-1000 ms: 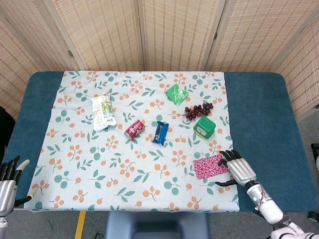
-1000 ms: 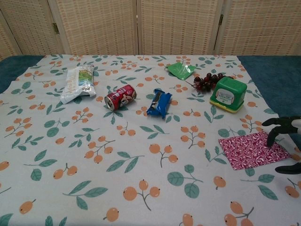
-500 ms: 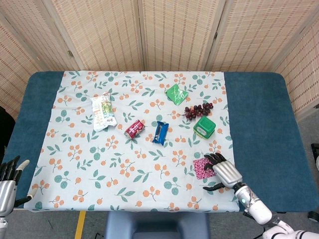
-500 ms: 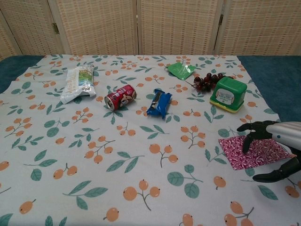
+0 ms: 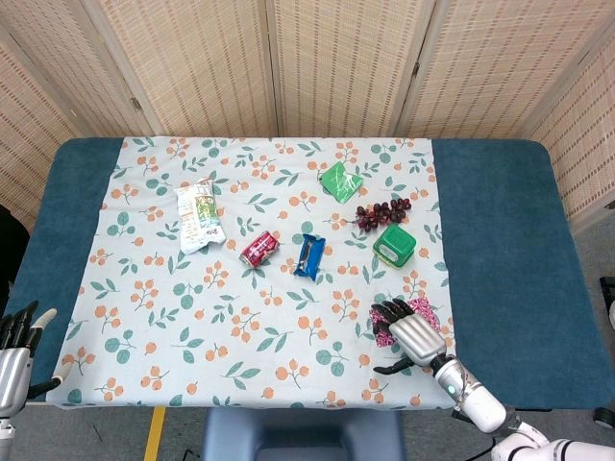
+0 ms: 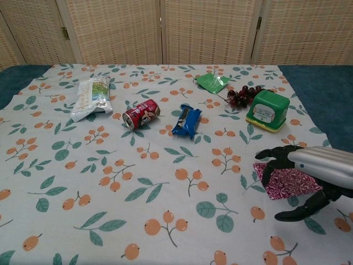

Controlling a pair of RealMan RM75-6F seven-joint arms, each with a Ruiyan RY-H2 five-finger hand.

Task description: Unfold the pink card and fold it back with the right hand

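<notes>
pink card, patterned, flat on cloth, partly covered

My right robot hand reaches in from the near right edge, palm down, dark fingers spread and curled downward, thumb splayed toward me. From here I can't tell whether the fingertips touch anything. My left robot hand sits at the near left corner, fingers apart, holding nothing.

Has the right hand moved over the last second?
Yes. The right hand has shifted leftward across the pink card, away from the tablecloth's right edge.
</notes>
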